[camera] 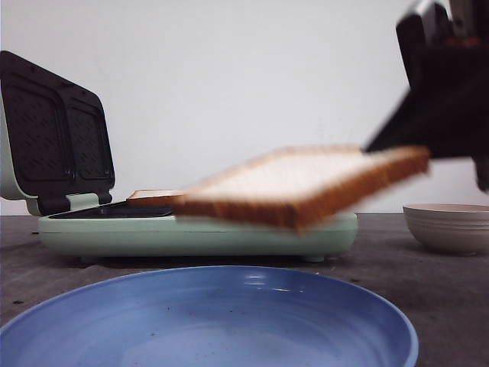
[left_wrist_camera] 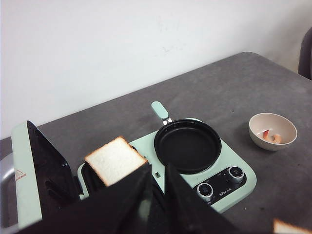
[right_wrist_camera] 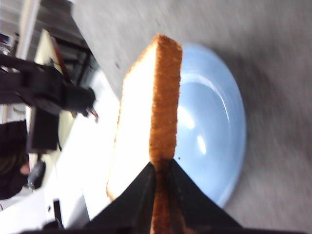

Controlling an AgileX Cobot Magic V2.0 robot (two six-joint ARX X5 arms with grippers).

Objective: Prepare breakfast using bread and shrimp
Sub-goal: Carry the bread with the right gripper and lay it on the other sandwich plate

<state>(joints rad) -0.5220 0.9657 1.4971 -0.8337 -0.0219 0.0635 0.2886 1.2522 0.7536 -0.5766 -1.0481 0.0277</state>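
1. Two slices in play. One slice of bread (camera: pixel 306 187) is in the air, pinched at one crust edge by the right gripper (right_wrist_camera: pixel 161 170); the other slice (left_wrist_camera: pixel 116 159) lies on the sandwich plate of the mint-green breakfast maker (left_wrist_camera: pixel 234 158), beside its open lid (camera: pixel 53 138)
2. Right gripper: fingers (right_wrist_camera: pixel 131 200) pressed onto the crust from both faces, so the slice juts out from the jaws. In the front view it hangs roughly level over the table, between the blue plate (camera: pixel 206 321) and the maker, blurred
3. Left gripper (left_wrist_camera: pixel 156 195): dark fingers with a narrow gap between them and nothing in it; I cannot tell whether it is fully closed. It sits above the maker, near the resting slice
4. Handling, my judgement: the bread is very light, soft and porous. It holds flat from a single edge grip, so it is stiff enough for carrying, but a hard squeeze would dent or tear it
5. Where to hold: the crust edge is the firmest part and is where the hold is now. A grip on the pale centre would likely crush it. A corner hold risks the slice swinging or breaking off
6. Surface looks dry and rough, so slipping seems unlikely; a quick swing is the greater risk
7. Round pan (left_wrist_camera: pixel 187 145) on the maker holds nothing. A pale bowl (left_wrist_camera: pixel 272 130) well to the side holds what looks like shrimp (left_wrist_camera: pixel 271 137)
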